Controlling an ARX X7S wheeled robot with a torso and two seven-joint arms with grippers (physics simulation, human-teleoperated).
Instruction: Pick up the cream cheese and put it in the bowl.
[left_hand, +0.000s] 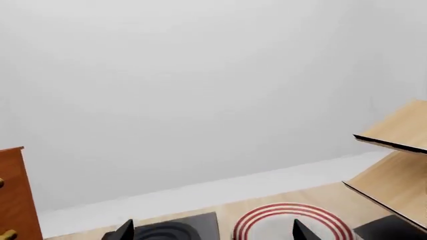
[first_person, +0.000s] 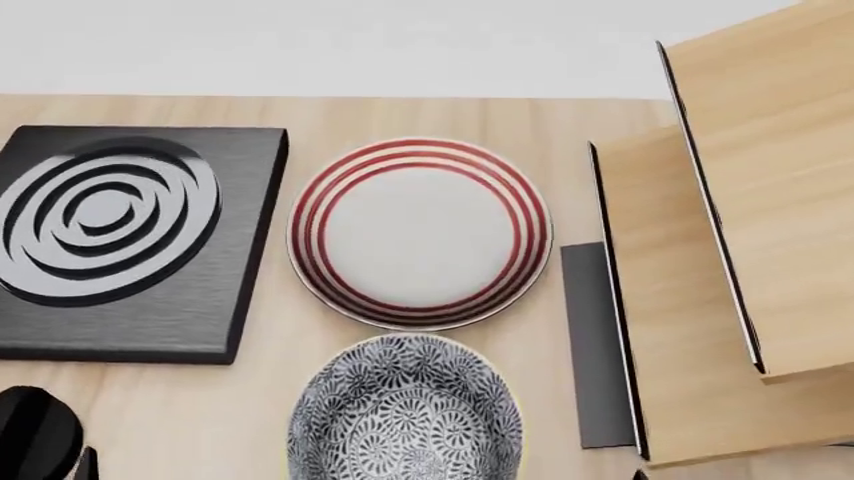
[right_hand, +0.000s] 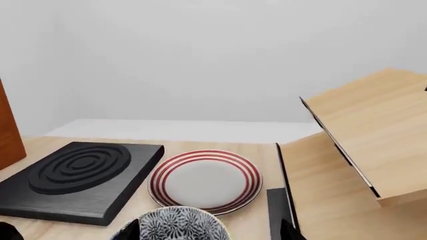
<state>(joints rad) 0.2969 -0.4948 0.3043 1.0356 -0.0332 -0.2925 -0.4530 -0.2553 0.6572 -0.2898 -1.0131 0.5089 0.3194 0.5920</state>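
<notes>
No cream cheese anywhere in these views, so the search comes first: best to sweep the head view wider before committing an arm. The bowl (first_person: 404, 415) sits at the near table (first_person: 400, 115) edge, just in front of the red-ringed plate (first_person: 419, 233). Count: one bowl, one plate, one black burner block (first_person: 127, 240), one wooden shelf unit (first_person: 727, 250). Left end effector (left_hand: 212, 231) shows two tips spread apart, empty; right end effector (right_hand: 210, 231) likewise, holding nothing.
</notes>
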